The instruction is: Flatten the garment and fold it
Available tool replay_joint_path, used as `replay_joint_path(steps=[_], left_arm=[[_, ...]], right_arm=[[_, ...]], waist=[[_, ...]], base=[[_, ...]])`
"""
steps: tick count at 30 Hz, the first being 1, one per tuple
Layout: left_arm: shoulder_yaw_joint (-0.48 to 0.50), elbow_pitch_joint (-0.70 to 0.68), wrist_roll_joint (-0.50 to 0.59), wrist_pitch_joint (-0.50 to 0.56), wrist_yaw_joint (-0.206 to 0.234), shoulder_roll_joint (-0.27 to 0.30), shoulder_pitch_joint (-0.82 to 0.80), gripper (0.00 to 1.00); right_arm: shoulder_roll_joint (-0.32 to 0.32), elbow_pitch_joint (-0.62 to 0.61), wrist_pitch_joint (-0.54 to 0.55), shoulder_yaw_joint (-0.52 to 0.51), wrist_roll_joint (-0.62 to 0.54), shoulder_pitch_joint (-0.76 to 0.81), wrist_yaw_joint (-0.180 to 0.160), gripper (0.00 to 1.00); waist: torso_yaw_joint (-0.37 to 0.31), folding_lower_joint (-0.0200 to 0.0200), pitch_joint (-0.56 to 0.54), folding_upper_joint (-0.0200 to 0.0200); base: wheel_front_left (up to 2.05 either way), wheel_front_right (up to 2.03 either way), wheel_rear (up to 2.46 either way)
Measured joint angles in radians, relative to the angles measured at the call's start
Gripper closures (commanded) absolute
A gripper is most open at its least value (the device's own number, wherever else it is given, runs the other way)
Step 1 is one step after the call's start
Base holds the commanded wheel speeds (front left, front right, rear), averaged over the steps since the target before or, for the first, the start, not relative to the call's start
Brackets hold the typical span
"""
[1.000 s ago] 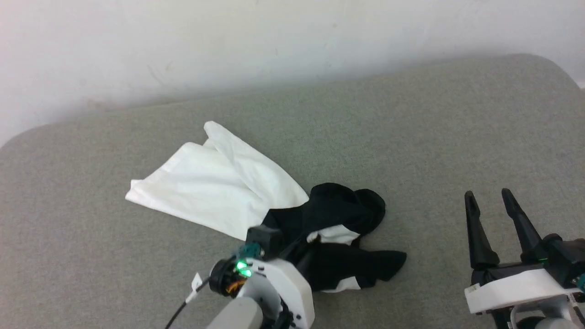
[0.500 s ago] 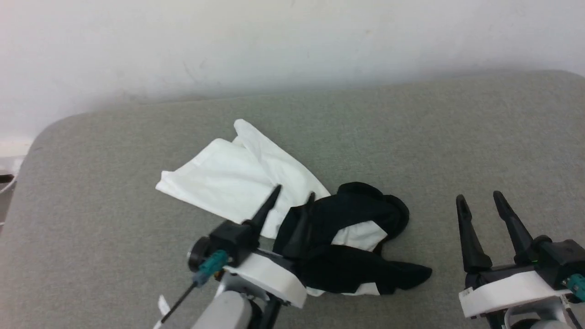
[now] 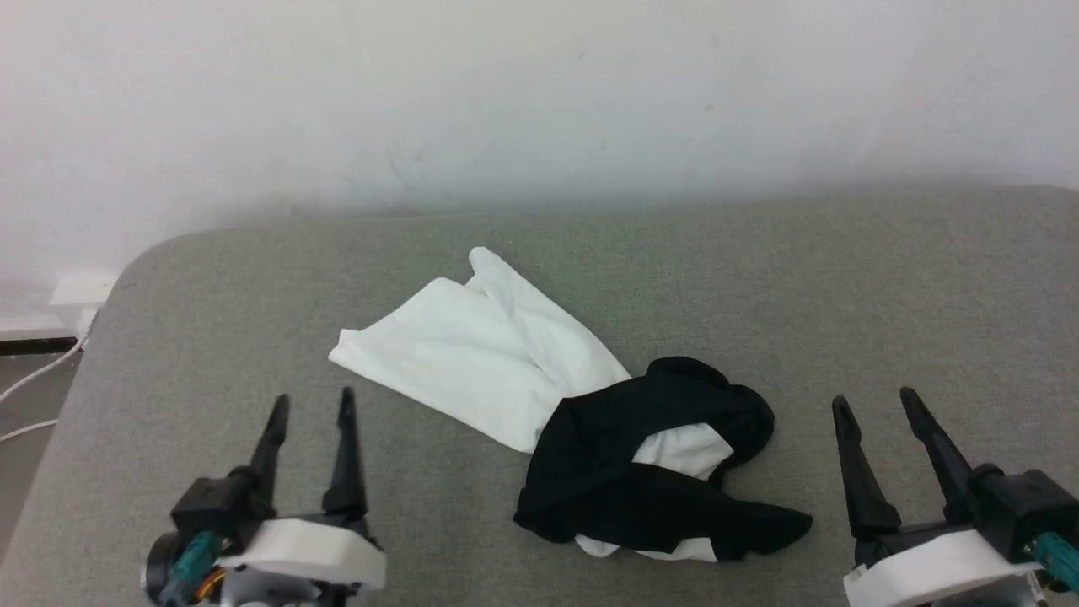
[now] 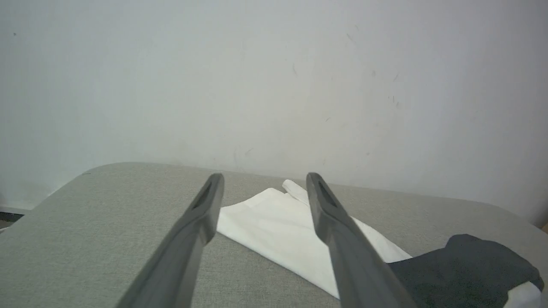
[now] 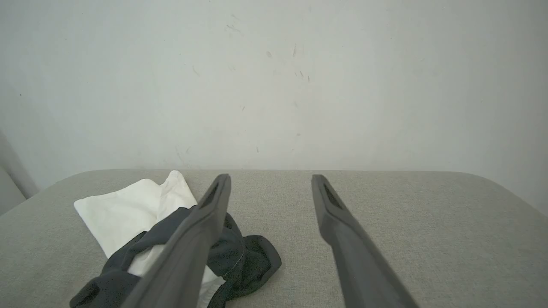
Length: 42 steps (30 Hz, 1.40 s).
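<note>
Left claw (image 3: 313, 396), right claw (image 3: 873, 398), black tapered fingers (image 3: 858, 472), white shells (image 3: 303, 548), teal plugs (image 3: 190, 566)

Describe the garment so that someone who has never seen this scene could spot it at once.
A grey padded surface runs along a white wall. Near its middle, between the left gripper and the right gripper, lies the garment, crumpled. Unlike those stiff dark grippers, it is soft cloth: a white body spread toward the wall, black sleeves bunched nearer the robot.
</note>
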Motion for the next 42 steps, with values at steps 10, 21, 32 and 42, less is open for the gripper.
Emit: replay_joint_path(steps=[10, 21, 32, 42], left_arm=[[0.083, -0.017, 0.028, 0.000, 0.002, 0.040, 0.067, 0.00], [-0.035, -0.012, 0.019, 0.124, -0.086, 0.029, 0.004, 0.00], [-0.326, 0.124, -0.060, 0.441, -0.214, -0.049, -0.178, 0.00], [-0.432, 0.275, -0.103, 0.556, -0.222, -0.038, -0.276, 1.00]], right_arm=[[0.000, -0.022, 0.017, 0.020, -0.008, 0.035, 0.000, 0.00], [0.000, -0.032, 0.029, 0.023, -0.008, 0.037, 0.000, 0.00], [0.000, -0.034, 0.043, 0.040, -0.017, 0.023, 0.000, 0.00], [0.000, -0.024, 0.040, 0.044, -0.006, 0.016, 0.000, 0.00]], waist=[[0.015, 0.0000, -0.011, 0.0000], [0.031, 0.0000, 0.006, -0.0001], [0.015, 0.0001, 0.022, 0.0000], [-0.033, 0.0001, 0.045, 0.0000]], base=[[0.00, 0.00, 0.00], [0.00, 0.00, 0.00], [0.00, 0.00, 0.00], [0.00, 0.00, 0.00]])
